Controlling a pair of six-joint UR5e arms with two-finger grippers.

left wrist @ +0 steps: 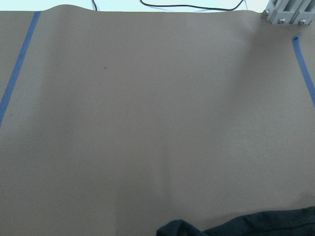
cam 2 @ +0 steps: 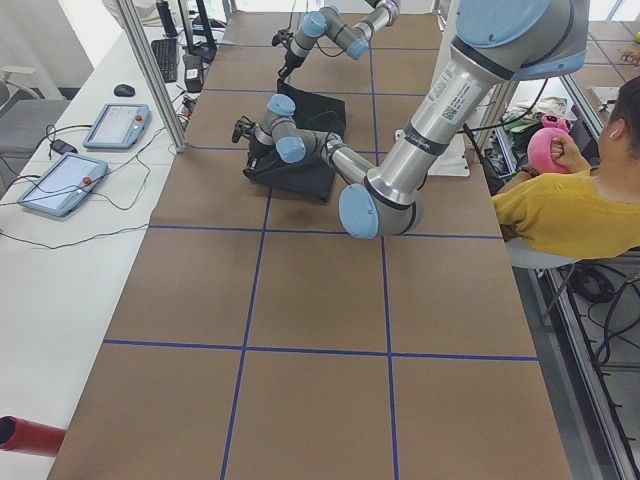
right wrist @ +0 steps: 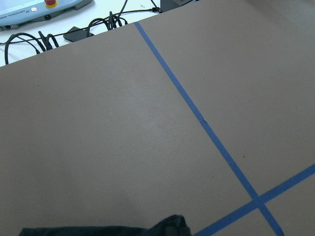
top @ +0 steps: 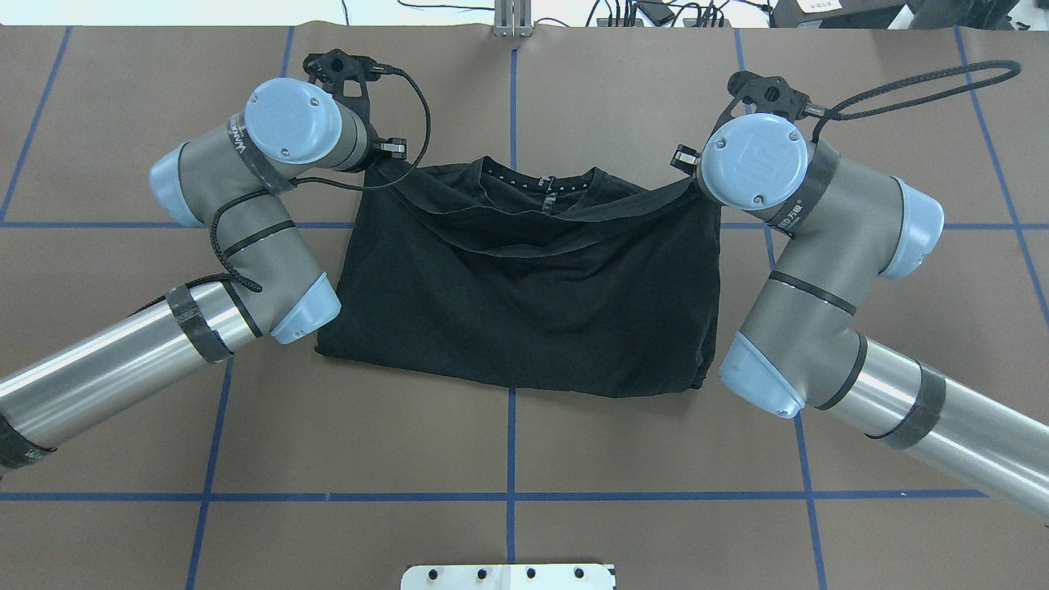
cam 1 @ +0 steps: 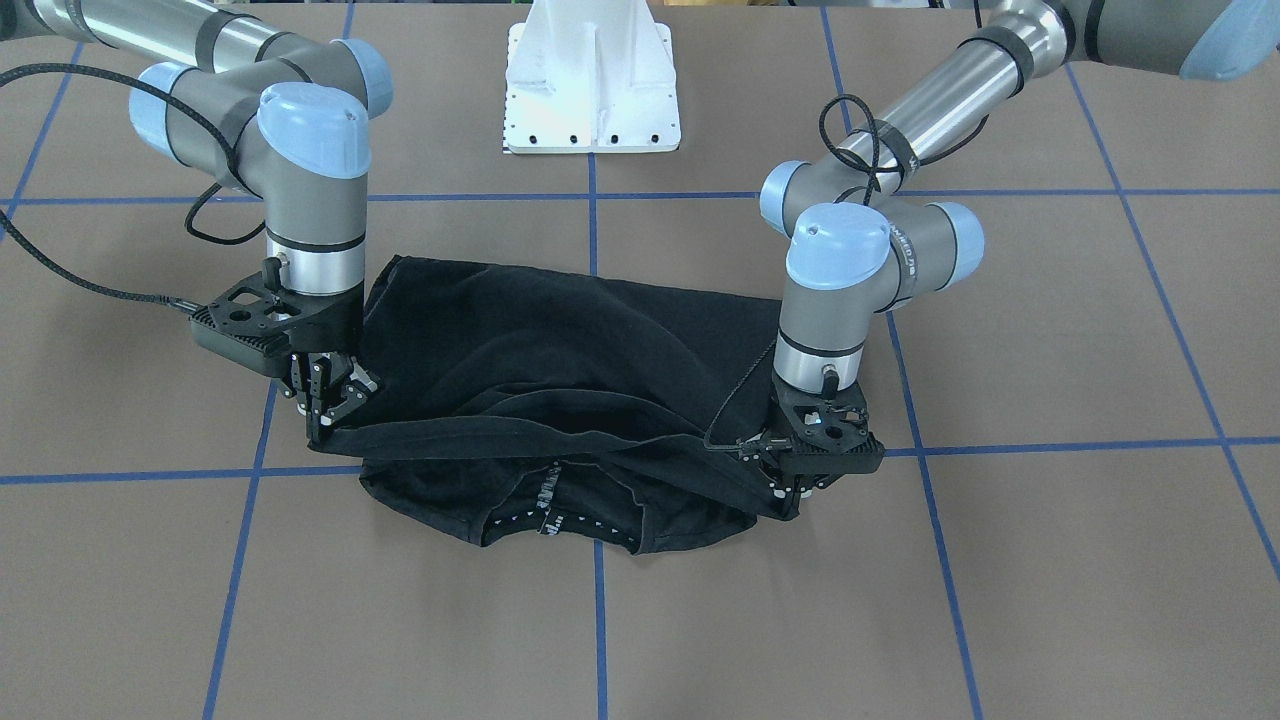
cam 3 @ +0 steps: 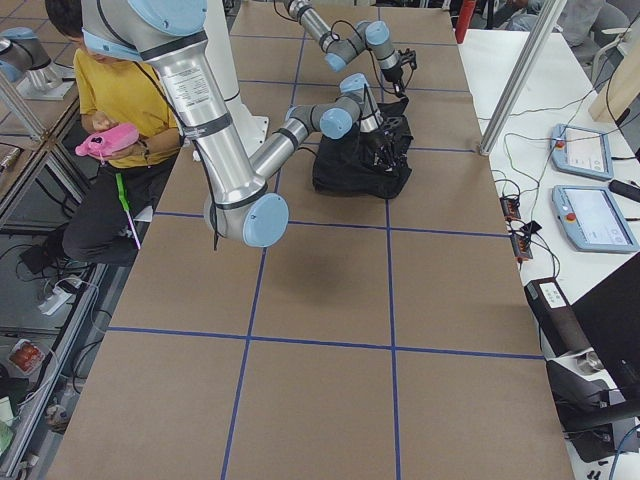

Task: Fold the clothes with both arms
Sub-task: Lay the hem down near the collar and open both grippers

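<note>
The black T-shirt (cam 1: 560, 340) lies on the brown table, doubled over itself. Its collar (cam 1: 545, 505) with a white-dotted band shows on the operators' side. A raised edge of the cloth hangs slack between both grippers, just above the collar (top: 545, 184). My left gripper (cam 1: 790, 497) is shut on one end of that edge, low over the table. My right gripper (cam 1: 325, 425) is shut on the other end, slightly higher. In the overhead view both grippers partly show beside the wrists, at the T-shirt's edge. Each wrist view shows only a strip of black cloth (left wrist: 246, 227) (right wrist: 108, 231) at the bottom.
The white base block (cam 1: 592, 80) stands behind the shirt. A seated person in a yellow top (cam 2: 570, 210) is beside the table. Control tablets (cam 2: 60, 180) and cables lie on a side bench. Blue tape lines cross the brown table (top: 524, 459).
</note>
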